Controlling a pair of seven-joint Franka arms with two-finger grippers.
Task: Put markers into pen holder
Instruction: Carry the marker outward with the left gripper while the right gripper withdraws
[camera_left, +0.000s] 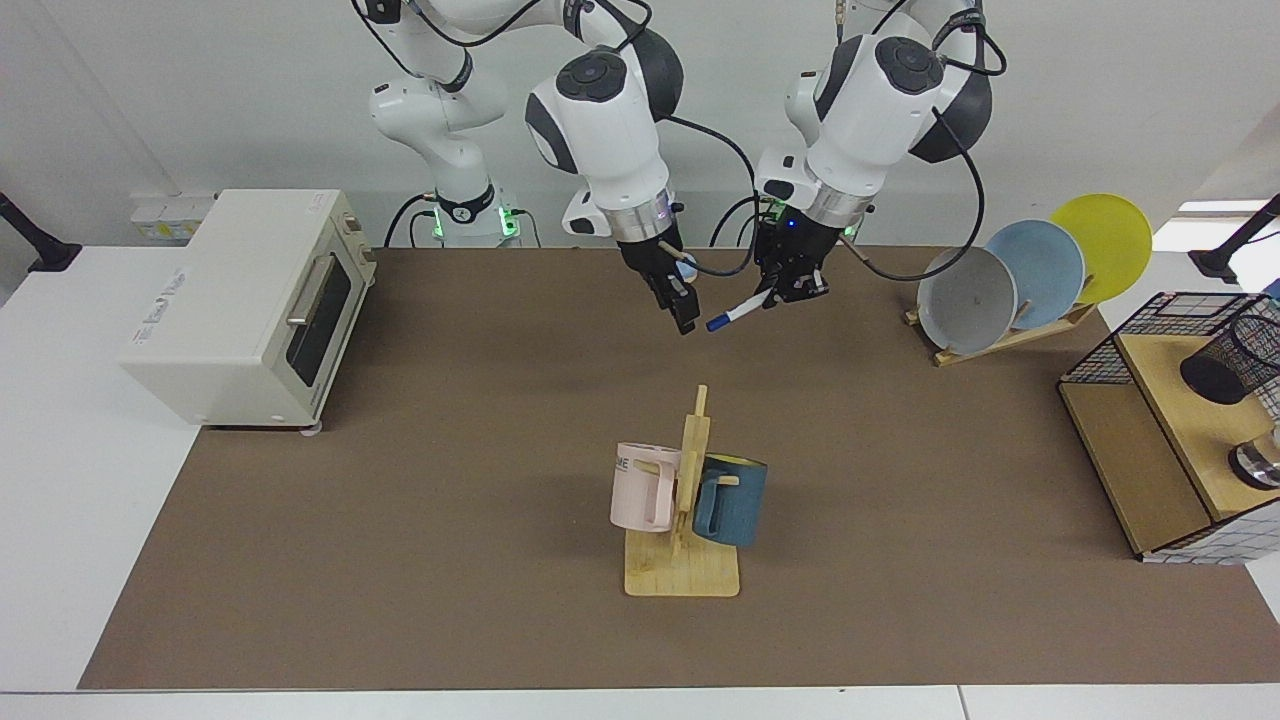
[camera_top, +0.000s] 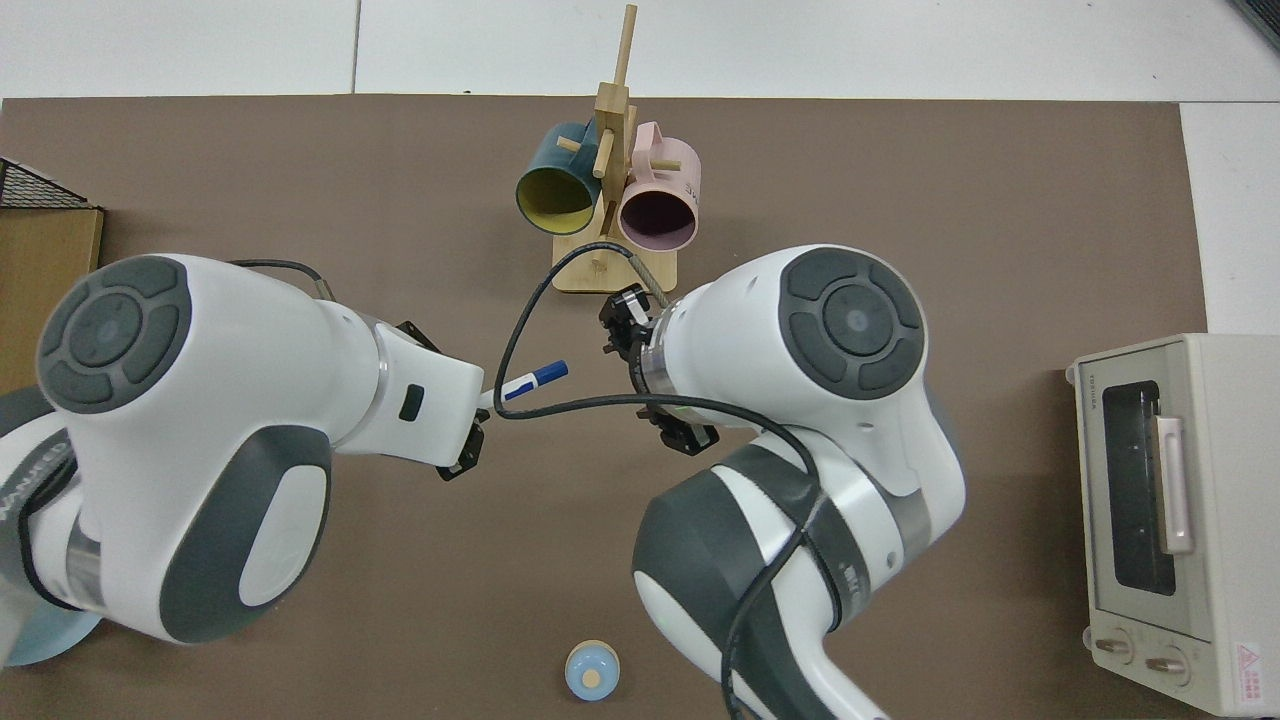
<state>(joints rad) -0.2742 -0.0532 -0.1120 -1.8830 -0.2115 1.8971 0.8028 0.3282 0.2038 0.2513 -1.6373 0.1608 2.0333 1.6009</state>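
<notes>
Left gripper (camera_left: 790, 292) clamps blue-capped white marker (camera_left: 737, 314); right gripper (camera_left: 678, 301) empty, fingers parted. Swing wide to black mesh pen holder (camera_left: 1225, 362), upright marker first.

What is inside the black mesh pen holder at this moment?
Nothing shows through the mesh of the pen holder, though the picture edge cuts off part of it. The marker is not there: the left end effector holds it above the table.
</notes>
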